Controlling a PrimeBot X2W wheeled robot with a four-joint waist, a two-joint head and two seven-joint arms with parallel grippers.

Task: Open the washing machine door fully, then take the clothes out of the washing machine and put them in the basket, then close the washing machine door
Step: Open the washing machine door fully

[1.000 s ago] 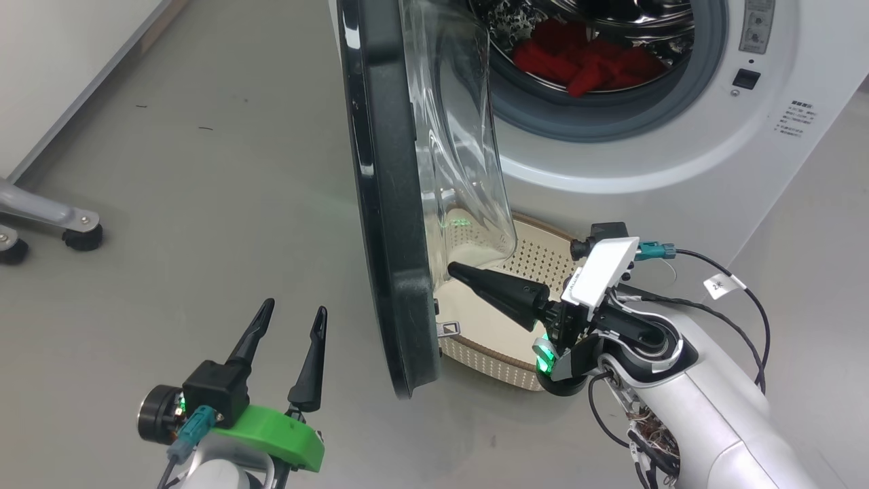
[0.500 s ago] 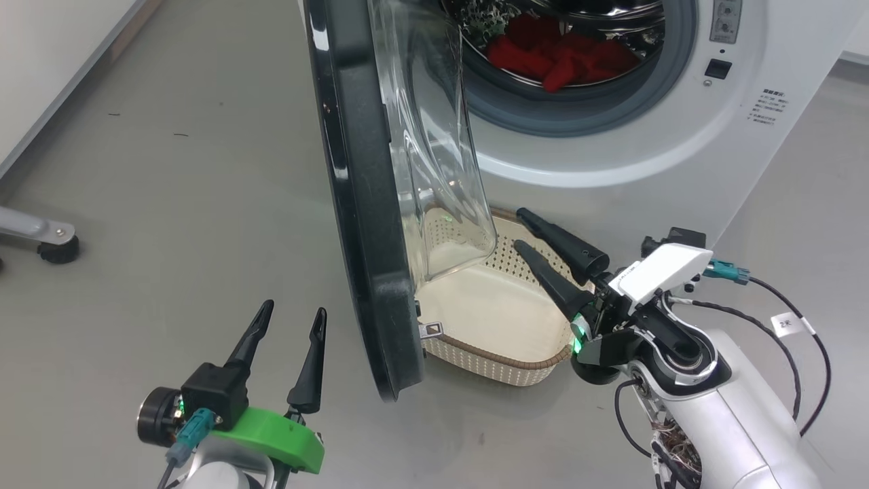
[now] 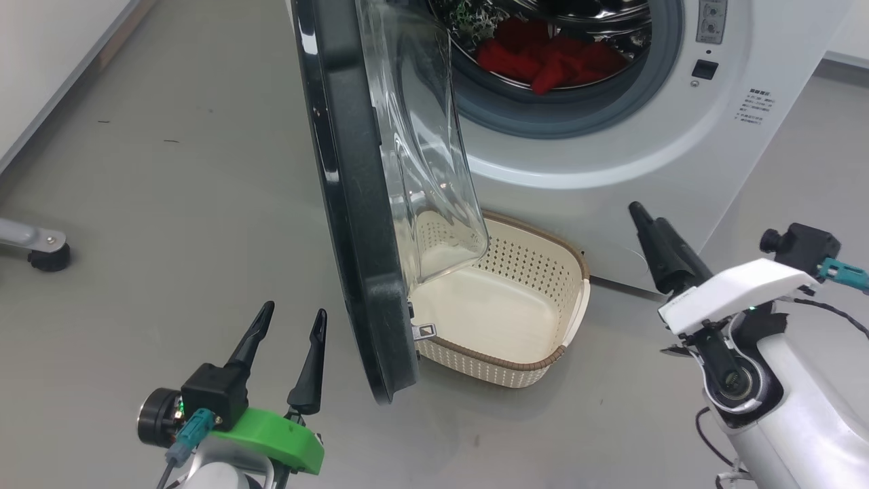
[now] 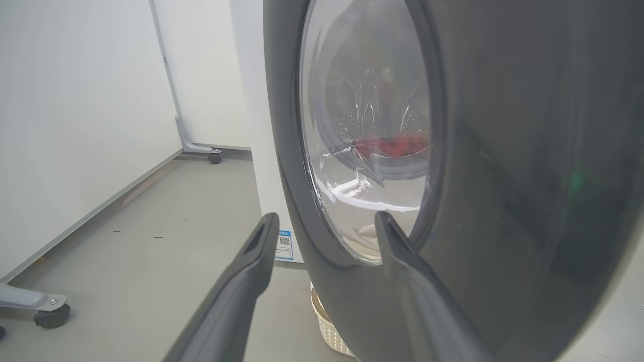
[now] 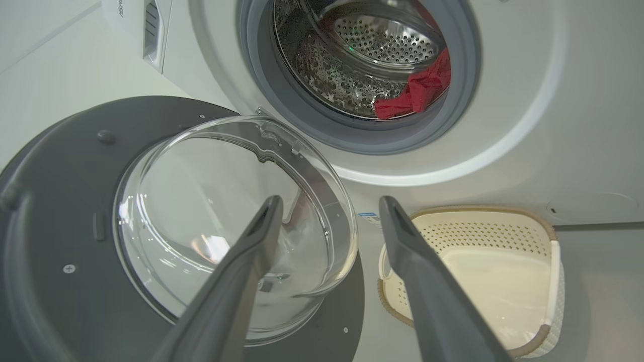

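Observation:
The washing machine door (image 3: 346,204) stands ajar, edge-on to the head view, its clear glass bowl (image 3: 421,136) facing the drum. Red clothes (image 3: 543,58) lie inside the white washing machine (image 3: 611,156). The cream basket (image 3: 567,272) sits on the floor under the opening, partly behind the door. My left gripper (image 3: 294,310) hovers open left of the door, holding nothing. In the right wrist view my right gripper (image 5: 330,201) is open and empty, looking at the door's inner side (image 5: 60,201), the clothes (image 5: 412,93) and the basket (image 5: 473,211). One of its fingers (image 3: 662,255) rises right of the basket.
A stand's caster foot (image 3: 47,255) rests on the grey floor at the far left, near the wall's baseboard (image 3: 54,102). Open floor lies between it and the door. The left wrist view faces the door's outer side (image 4: 503,151), with red fabric (image 4: 392,146) seen through the glass.
My right gripper has drawn back from beside the glass bowl over the basket to the right, its fingers now apart and pointing up. The camera view has shifted. The left gripper is unmoved.

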